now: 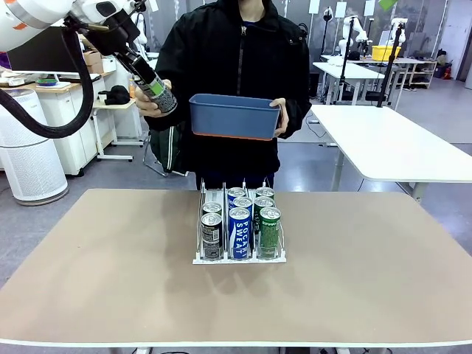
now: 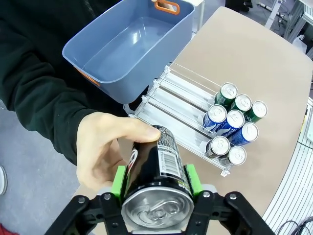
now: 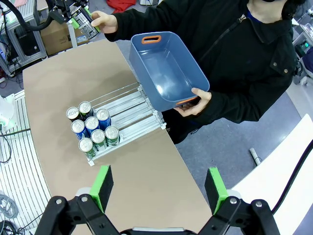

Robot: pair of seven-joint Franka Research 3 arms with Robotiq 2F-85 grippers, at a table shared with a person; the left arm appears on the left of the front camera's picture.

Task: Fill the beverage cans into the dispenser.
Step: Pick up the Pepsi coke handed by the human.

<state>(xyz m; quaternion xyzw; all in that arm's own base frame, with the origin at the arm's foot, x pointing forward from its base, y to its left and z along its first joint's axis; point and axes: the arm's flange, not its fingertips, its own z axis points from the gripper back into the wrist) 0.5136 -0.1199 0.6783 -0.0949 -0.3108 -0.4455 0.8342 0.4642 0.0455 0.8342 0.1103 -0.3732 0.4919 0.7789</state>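
Tabletop dispenser (image 1: 240,258), eight cans (image 1: 238,230) inside

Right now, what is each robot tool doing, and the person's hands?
Left tool: shut on a dark can.
Right tool: open, holding nothing.
Person's one hand: on that can.
Other hand: holding the blue bin.

Robotics lab: white work tables (image 1: 383,140), other arm stands (image 1: 352,33) behind, yellow crate (image 1: 386,52).

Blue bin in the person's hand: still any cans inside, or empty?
Empty. The left wrist and right wrist views look into the blue bin and show a bare floor; no cans inside.
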